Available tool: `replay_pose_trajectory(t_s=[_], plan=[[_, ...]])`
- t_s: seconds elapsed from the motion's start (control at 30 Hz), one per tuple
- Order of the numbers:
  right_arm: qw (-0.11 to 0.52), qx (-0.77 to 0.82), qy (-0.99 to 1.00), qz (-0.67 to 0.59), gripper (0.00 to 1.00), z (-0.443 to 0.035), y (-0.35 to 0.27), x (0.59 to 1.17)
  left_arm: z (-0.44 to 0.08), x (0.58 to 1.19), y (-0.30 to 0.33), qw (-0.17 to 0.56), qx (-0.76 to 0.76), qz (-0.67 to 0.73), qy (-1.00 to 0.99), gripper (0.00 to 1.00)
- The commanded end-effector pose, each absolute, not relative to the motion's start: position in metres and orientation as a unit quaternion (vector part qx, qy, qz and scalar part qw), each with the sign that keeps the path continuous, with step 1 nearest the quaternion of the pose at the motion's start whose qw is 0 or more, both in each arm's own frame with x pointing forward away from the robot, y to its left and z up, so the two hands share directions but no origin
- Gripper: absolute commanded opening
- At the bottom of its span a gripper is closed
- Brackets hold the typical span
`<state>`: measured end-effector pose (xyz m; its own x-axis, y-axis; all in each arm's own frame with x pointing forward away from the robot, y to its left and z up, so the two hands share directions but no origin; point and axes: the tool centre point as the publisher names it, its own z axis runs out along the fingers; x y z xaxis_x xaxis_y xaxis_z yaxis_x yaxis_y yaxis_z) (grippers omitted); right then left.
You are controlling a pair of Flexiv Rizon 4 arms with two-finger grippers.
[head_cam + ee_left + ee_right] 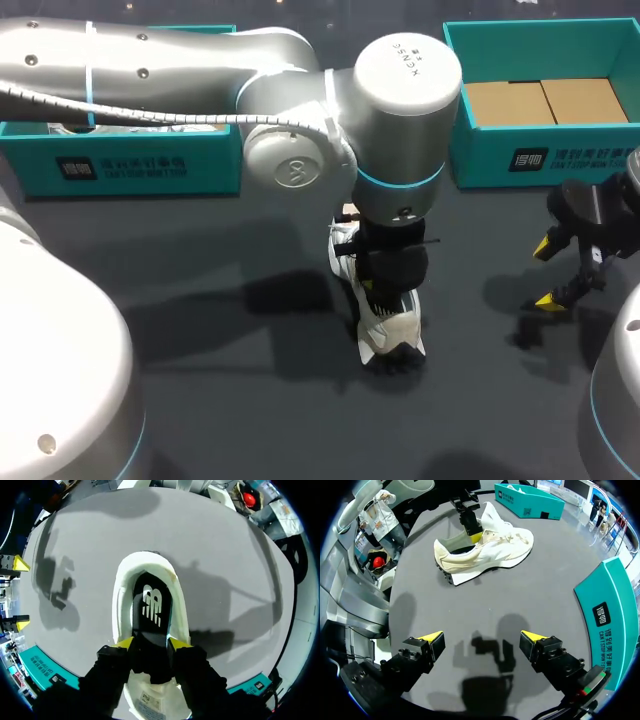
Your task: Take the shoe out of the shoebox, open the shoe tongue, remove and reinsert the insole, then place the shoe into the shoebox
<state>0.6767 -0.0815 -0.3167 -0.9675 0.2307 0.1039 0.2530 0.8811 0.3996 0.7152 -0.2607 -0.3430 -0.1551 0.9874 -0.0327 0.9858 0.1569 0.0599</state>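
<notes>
The shoe (390, 325) stands on its sole near the middle of the table (200, 300), out of both boxes, its heel toward the near edge. The left arm (180, 60) reaches in over it, and the left gripper (151, 644) points straight down into the shoe's opening. Its jaws are narrow and pinch the black insole (152, 602) between the yellow tips, one on each long edge. The rest of the insole lies inside the shoe, running toward the heel. The right gripper (481, 637) hovers above bare table, well apart from the shoe and to its right, with its jaws spread wide and nothing between them. The left box (120, 160) sits at the far left of the table. The right box (545, 150) sits at the far right, just beyond the right gripper, with brown cardboard showing on its floor.
</notes>
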Motion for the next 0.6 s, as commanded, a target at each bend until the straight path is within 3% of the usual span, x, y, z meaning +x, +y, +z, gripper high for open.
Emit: replay_pose_trajectory(t_s=[0.03,0.13,0.17,0.4,0.6], plan=[[0.025,-0.125,-0.970,-0.209,1.00,-0.316,-0.082,0.675,-0.343,0.715,-0.260,0.036,0.651,0.013,0.758,0.45],[0.025,-0.125,-0.970,-0.209,1.00,-0.316,-0.082,0.675,-0.343,0.716,-0.260,0.037,0.652,0.016,0.757,0.49],[0.025,-0.125,-0.970,-0.209,1.00,-0.316,-0.082,0.675,-0.343,0.717,-0.260,0.036,0.652,0.016,0.757,0.59],[0.025,-0.125,-0.970,-0.209,1.00,-0.316,-0.082,0.675,-0.343,0.722,-0.258,0.031,0.649,0.016,0.760,0.96],[0.025,-0.125,-0.970,-0.209,1.00,-0.316,-0.082,0.675,-0.341,0.727,-0.256,0.025,0.646,0.005,0.763,1.00]])
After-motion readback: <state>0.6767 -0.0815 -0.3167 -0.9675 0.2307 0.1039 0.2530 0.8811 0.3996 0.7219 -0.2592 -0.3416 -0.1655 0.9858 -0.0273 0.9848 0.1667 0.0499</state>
